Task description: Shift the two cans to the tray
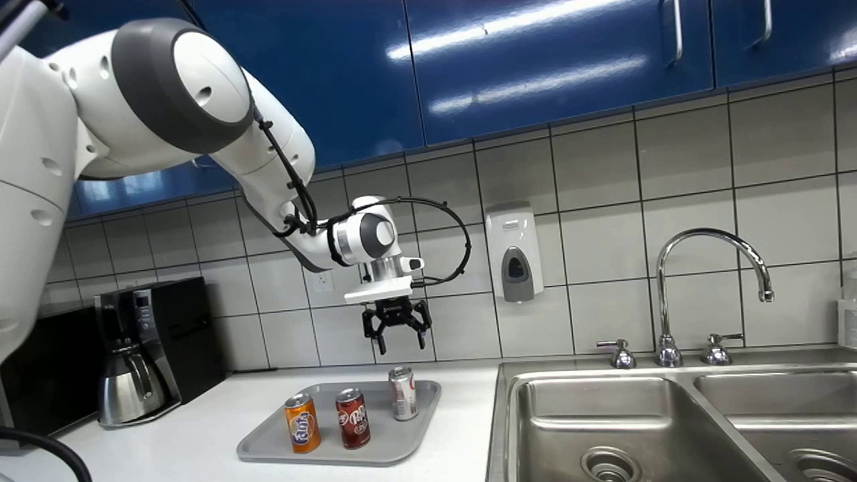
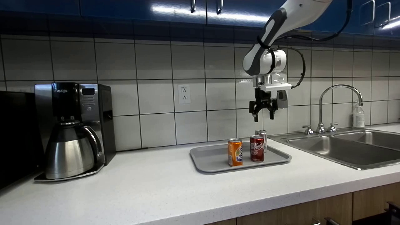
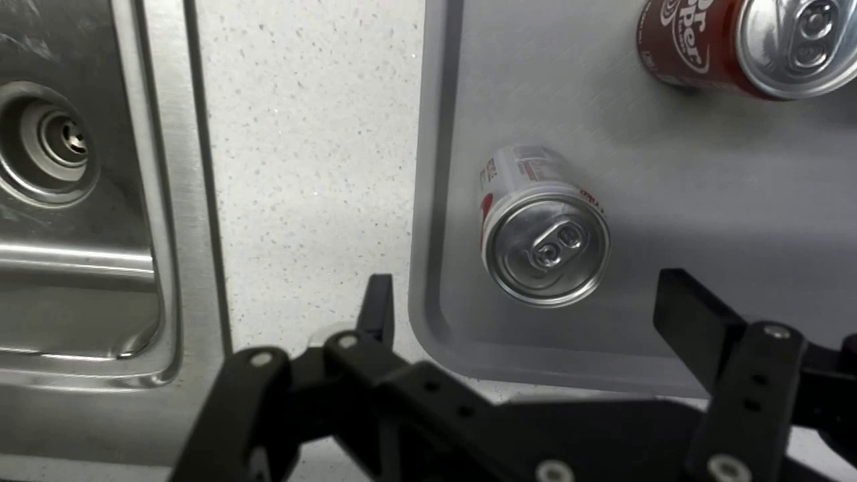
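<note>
On the grey tray [image 2: 212, 156], dark red can [image 1: 353, 420] and red-lettered silver can [image 1: 403, 395] upright, wide-spread hand [image 1: 402, 345] above.

In an exterior view the red can [image 2: 257, 149] covers much of the silver can [image 2: 263, 133]. The wrist view crops the red can, and the tray [image 3: 696, 201] too, at top and right; the jaws hide part of the tray's rim there and run out of view themselves. The arm [image 1: 184, 114] is cut off in both exterior views. An exterior view cuts the sink [image 1: 602, 408] at the bottom and right and leaves only a sliver of the bottle [image 1: 848, 314]. In an exterior view the arm partly hides the dispenser [image 2: 282, 99] and the left edge crops a black box [image 2: 18, 137], perhaps a microwave.
</note>
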